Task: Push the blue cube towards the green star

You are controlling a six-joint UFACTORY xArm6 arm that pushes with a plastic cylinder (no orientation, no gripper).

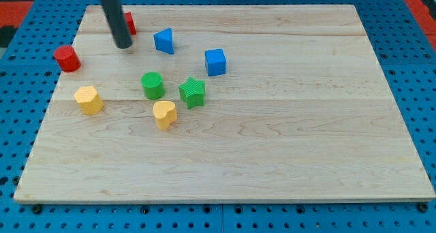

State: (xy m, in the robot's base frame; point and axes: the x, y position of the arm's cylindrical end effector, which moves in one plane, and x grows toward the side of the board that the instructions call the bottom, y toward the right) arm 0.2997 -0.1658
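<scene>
Jaws: none on this arm, only my tip near the counter's top-left corner, well apart from the blue cube. Blue cube sits just above-right of the green star (not touching), toward the top edge.

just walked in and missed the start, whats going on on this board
A robot arm's dark rod is working a wooden board of small blocks. My tip sits near the view's top left, beside a partly hidden red block and left of the blue triangular block. The blue cube lies untouched, up and right of the green star, apart from it.
</scene>
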